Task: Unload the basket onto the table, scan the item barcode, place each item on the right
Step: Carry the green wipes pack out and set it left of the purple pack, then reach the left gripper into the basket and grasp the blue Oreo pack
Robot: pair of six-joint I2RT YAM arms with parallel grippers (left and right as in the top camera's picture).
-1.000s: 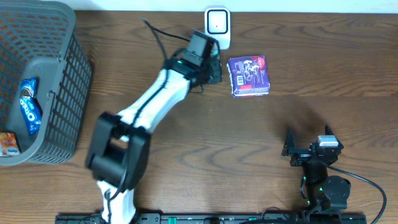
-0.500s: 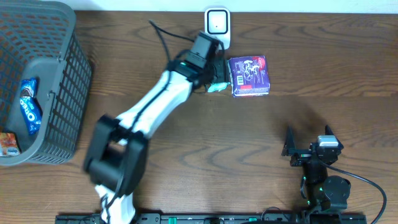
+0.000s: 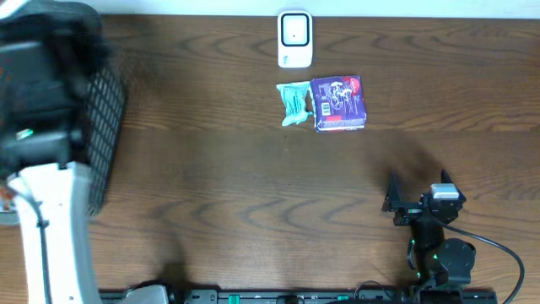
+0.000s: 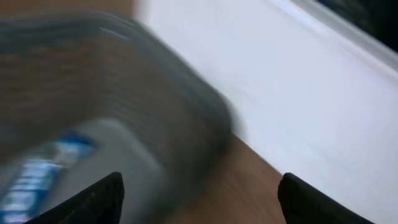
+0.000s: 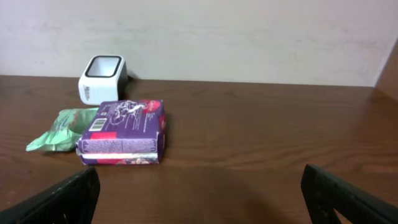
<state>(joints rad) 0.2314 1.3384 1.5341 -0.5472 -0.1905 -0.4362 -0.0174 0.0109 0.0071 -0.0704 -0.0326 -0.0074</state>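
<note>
The white barcode scanner (image 3: 294, 38) stands at the table's far edge, also visible in the right wrist view (image 5: 102, 78). Just in front of it lie a crumpled green packet (image 3: 295, 103) (image 5: 62, 130) and a purple box (image 3: 338, 103) (image 5: 124, 134), side by side and touching. My left arm (image 3: 46, 194) is blurred at the far left, over the basket (image 3: 105, 127). My left gripper (image 4: 199, 205) is open and empty above the basket's rim, where a blurred blue packet (image 4: 37, 171) lies inside. My right gripper (image 3: 418, 181) (image 5: 199, 205) is open and empty, well short of the box.
The dark mesh basket fills the left end of the table, mostly hidden by my left arm. A pale wall (image 5: 249, 37) runs directly behind the scanner. Bare brown tabletop (image 3: 270, 194) lies between the items and my right gripper.
My left gripper opened and let go of the green packet, which now lies beside the purple box. The left arm then swung quickly left, over the basket. The right arm has not moved.
</note>
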